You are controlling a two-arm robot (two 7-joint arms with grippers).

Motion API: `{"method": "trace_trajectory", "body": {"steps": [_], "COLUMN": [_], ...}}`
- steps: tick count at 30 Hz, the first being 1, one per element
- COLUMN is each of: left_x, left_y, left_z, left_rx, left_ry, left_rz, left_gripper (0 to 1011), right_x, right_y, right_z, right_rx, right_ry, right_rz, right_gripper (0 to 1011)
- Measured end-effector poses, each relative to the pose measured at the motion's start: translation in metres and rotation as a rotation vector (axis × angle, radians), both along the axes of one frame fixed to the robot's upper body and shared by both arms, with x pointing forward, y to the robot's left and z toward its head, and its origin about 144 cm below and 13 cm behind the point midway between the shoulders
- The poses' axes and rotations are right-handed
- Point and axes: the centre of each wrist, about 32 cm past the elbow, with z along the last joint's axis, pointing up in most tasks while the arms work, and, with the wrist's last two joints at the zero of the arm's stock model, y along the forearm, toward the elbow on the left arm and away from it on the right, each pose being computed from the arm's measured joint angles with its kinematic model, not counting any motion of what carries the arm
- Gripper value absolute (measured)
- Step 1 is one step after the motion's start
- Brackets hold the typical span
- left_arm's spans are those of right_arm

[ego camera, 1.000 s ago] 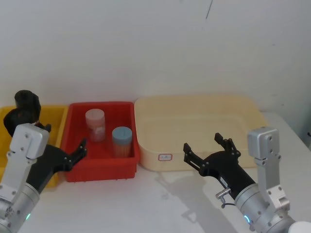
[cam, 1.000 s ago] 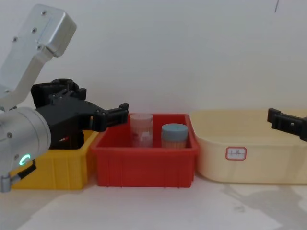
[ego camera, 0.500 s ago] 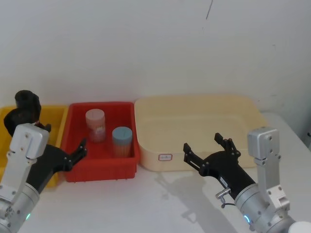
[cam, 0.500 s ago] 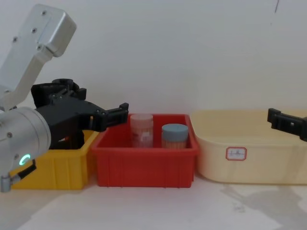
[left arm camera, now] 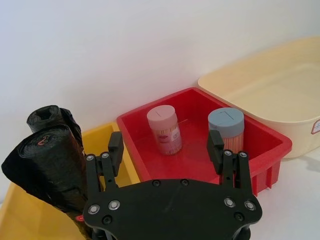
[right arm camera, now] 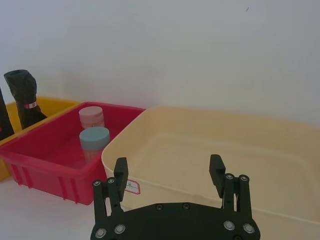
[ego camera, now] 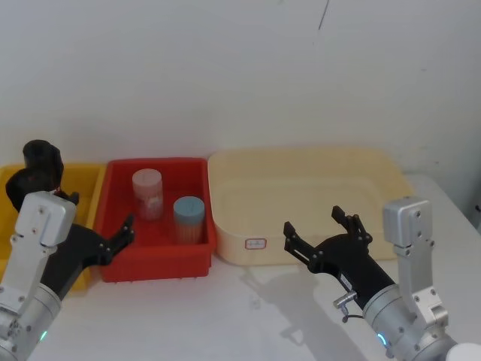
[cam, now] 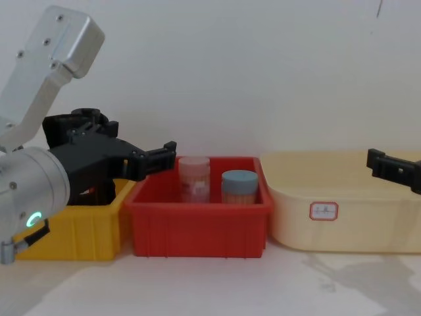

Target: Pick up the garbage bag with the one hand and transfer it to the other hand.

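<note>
No shift since before: left end effector (left arm camera: 165,149), right end effector (ego camera: 313,220) splayed; crinkly garbage bag (right arm camera: 21,87) in yellow bin (cam: 79,234).

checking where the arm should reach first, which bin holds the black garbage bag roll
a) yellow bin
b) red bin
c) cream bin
a: the garbage bag with its red-and-white band stands upright in the yellow bin, next to the red bin.
</note>
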Motion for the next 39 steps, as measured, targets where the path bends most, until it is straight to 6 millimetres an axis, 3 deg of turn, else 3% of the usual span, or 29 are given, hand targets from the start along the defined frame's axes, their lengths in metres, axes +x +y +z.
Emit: {"method": "trace_trajectory", "body": {"steps": [23, 39], "left_x": [-0.002, -0.021], "left_y": [0.004, 0.040], "left_z": [0.001, 0.008], "left_rx": [0.001, -0.036], "left_ry": [0.013, 0.094], "left_rz": [0.011, 0.093], "left_gripper": [1001, 1001], "right_x": [0.000, 0.000], "right_y": [0.000, 0.000], "right_z": [0.000, 0.000], "right_rx": [0.000, 0.000], "right_ry": [0.000, 0.000], "right_rz": [0.000, 0.000], "right_gripper": [1000, 1000]}}
